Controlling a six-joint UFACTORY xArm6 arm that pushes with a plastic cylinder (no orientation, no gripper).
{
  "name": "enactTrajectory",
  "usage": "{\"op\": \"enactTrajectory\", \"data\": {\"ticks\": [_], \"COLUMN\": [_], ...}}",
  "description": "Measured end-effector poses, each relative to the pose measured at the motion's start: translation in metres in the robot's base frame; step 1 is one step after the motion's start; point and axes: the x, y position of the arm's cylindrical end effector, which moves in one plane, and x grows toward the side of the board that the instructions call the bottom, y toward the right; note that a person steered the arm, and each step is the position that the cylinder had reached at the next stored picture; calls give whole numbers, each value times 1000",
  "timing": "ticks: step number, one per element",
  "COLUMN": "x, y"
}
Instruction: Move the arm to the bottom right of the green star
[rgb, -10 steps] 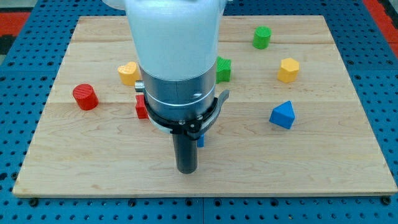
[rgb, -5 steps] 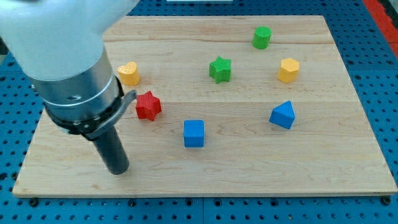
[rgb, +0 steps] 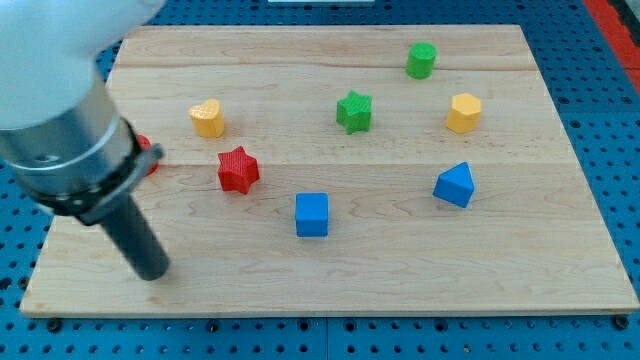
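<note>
Sitting upper-centre on the desk (rgb: 560, 200), the green star (rgb: 353, 110) looks light, rigid, quick to slide; no hold needed, only a spot at its lower right, above the blue cube (rgb: 311, 214). My tip (rgb: 152, 272) moves far off, lower left. No gripper fitted, nothing pinched. Arm hides most of a red block (rgb: 147, 155).

Lab: blue pegboard bench (rgb: 610, 150)
</note>
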Motion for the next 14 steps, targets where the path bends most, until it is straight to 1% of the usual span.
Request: {"op": "enactTrajectory", "data": {"ticks": [3,5,6,8,9,10,11,12,13,14], "x": [0,0,0,0,-13,-57,-92,-111,-141,-145], "y": [119,216,250,254,254,254,254,254,254,254]}}
